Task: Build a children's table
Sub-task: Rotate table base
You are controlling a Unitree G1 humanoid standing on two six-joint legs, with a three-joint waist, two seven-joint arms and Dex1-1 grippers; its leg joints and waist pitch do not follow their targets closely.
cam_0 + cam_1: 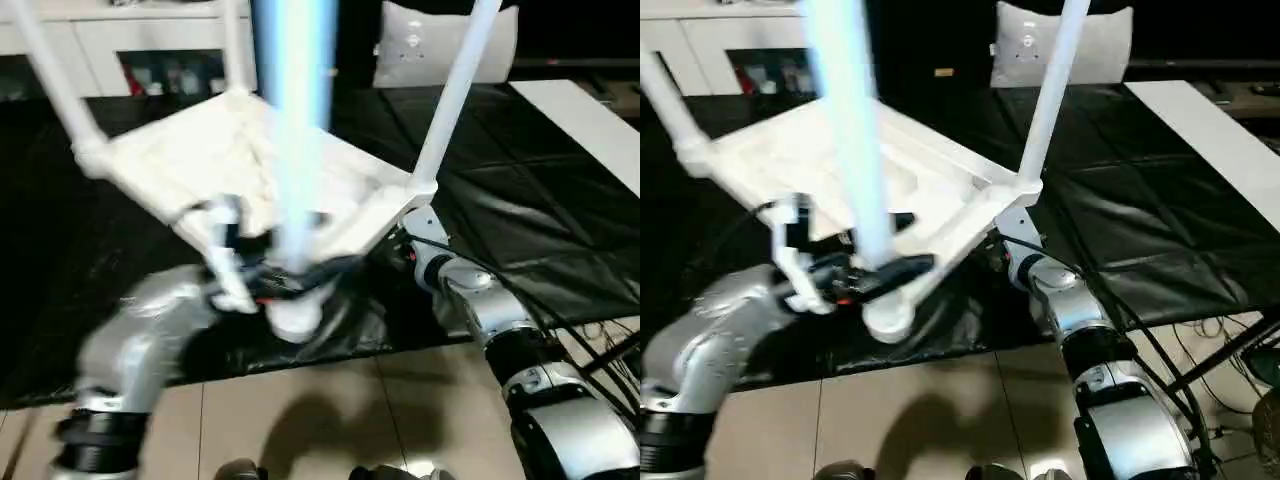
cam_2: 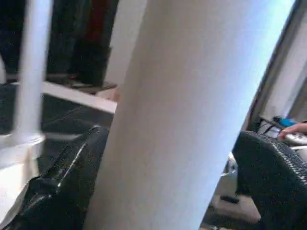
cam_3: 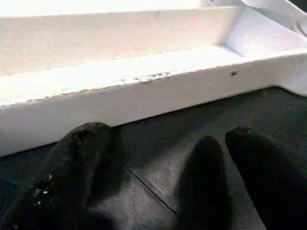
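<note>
The children's table (image 1: 190, 150) lies upside down on a black mat, ribbed underside up, with white legs rising from its corner sockets. My left gripper (image 1: 285, 275) is at the near corner. Its black fingers (image 2: 72, 177) stand open on either side of the near leg (image 1: 297, 120), one finger against the tube and a slim gap at the other. My right gripper (image 1: 405, 245) is low at the right corner, below the leg (image 1: 455, 90) there. It is open with nothing between its fingertips (image 3: 72, 163), just short of the table's rim (image 3: 144, 96).
The black mat (image 1: 520, 220) covers a work table under the children's table, with beige tiles (image 1: 330, 410) nearer me. A white cabinet (image 1: 130, 40) and a white cushion (image 1: 440, 45) stand at the back. A white board (image 1: 590, 120) lies at the far right, and cables trail near my right arm.
</note>
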